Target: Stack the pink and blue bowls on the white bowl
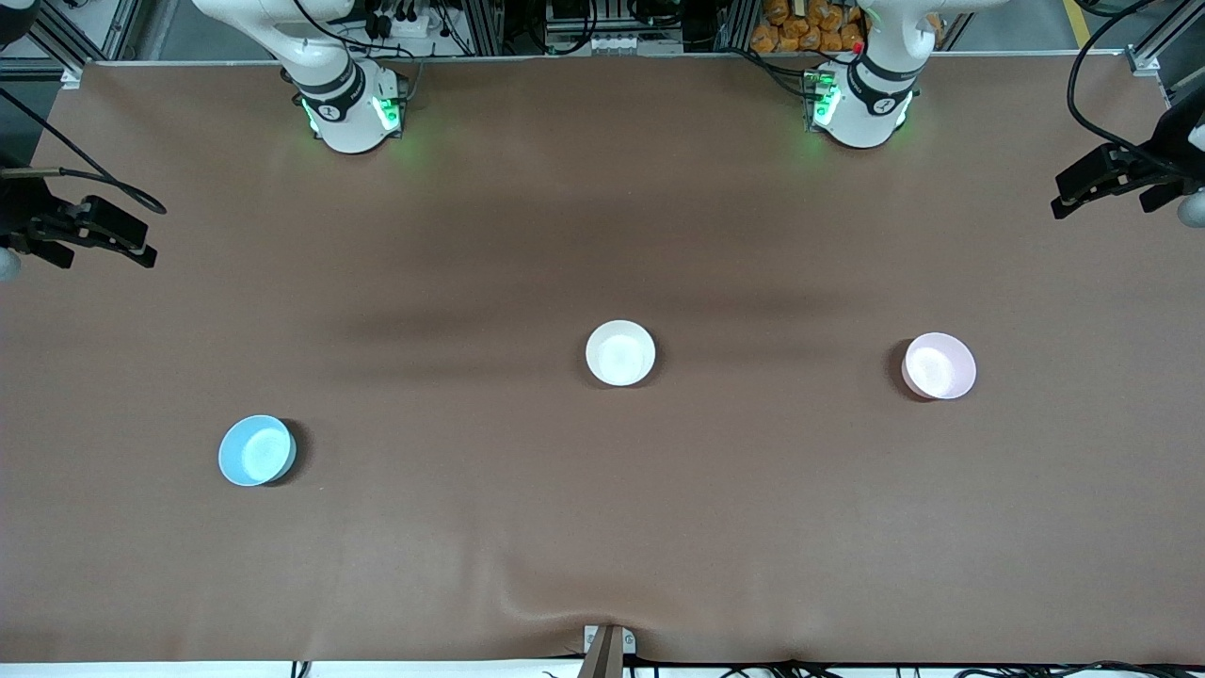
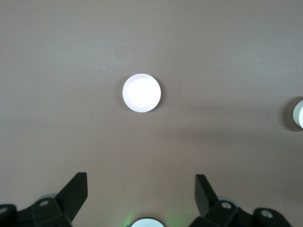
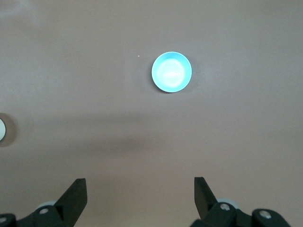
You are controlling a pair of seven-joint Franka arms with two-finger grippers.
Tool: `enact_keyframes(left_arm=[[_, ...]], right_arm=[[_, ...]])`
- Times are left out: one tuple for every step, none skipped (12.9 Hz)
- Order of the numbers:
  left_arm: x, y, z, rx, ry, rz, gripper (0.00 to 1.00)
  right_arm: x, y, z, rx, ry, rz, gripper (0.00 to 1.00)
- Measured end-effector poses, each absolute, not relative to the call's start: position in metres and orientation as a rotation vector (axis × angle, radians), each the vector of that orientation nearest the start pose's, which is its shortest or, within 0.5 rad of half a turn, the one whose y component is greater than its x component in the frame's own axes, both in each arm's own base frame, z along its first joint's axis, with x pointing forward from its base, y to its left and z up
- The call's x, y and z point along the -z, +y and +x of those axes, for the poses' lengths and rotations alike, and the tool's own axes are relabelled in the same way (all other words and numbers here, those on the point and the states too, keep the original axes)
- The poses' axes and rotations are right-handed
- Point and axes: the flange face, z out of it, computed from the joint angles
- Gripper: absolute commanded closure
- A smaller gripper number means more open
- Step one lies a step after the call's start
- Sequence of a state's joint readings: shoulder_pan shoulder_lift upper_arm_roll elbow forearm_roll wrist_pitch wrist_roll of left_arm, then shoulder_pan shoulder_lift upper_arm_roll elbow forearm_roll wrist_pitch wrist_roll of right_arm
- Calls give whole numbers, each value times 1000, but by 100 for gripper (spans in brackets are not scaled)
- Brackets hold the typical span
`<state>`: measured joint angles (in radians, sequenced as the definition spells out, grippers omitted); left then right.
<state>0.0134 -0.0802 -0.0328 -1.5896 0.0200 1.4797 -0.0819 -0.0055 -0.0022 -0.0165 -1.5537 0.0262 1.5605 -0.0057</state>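
Since all three bowls sit apart on the brown table [image 1: 602, 169], none of the stacking is done yet: both coloured bowls have to be picked up and set into the white one. The white bowl [image 1: 620, 353] stands near the middle of the table, upright and empty. The pink bowl [image 1: 939, 365] lies well apart from it toward the left arm's end, and the blue bowl [image 1: 256, 450] toward the right arm's end, nearer the front camera than the other two. The left gripper [image 2: 141, 191] hangs high over the table with its jaws spread wide and nothing between them; the right gripper [image 3: 140, 191] is likewise wide open and empty. Nothing else stands on the table, so each path to a bowl looks unobstructed.
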Motion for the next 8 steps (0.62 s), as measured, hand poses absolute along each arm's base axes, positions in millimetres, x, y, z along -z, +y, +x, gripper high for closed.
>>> enact_keyframes(left_arm=[[-652, -9, 520, -40, -100, -3116, 0], [-654, -8, 520, -34, -100, -3116, 0], [-656, -8, 520, -28, -101, -3116, 0], [-657, -8, 521, -24, -102, -3116, 0], [-657, -8, 521, -23, -103, -3116, 0], [-656, -8, 521, -27, -103, -3116, 0], [-654, -7, 523, -33, -103, -3116, 0], [-652, -7, 524, -41, -104, -3116, 0]], right_arm=[[-634, -10, 553, 17, 28, -3110, 0], [-634, -12, 553, 20, 36, -3101, 0], [-635, -15, 552, 22, 46, -3096, 0], [-635, -17, 552, 23, 52, -3093, 0], [-635, -17, 552, 24, 54, -3091, 0], [-635, -17, 552, 23, 53, -3089, 0], [-635, -16, 552, 23, 52, -3089, 0], [-636, -16, 552, 23, 50, -3089, 0]])
